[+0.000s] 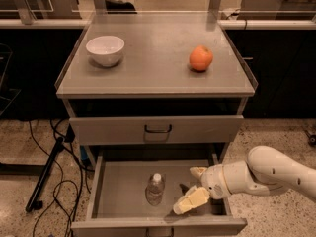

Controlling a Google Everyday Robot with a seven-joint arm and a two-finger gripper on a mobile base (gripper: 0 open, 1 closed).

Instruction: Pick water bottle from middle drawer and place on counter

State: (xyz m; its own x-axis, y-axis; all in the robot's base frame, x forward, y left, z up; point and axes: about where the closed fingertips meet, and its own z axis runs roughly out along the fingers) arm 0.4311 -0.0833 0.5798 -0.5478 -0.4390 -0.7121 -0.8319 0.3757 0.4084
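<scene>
Down inside the middle drawer (118, 184), I am holding my gripper (194, 186) with jaws spread open and empty, just at three o'clock of the upright water bottle (155, 188), and I am reckoning an off-centre approach could be toppling it.

Water bottle (155, 189): clear, white cap, upright on the floor of the middle drawer (118, 191), near its centre. Drawer pulled open; grey, shallow. Tabletop (153, 58) above it: flat grey, thin rim. Gripper (193, 186) inside the drawer, just right of the bottle, fingers (190, 202) spread, apart from it.
</scene>
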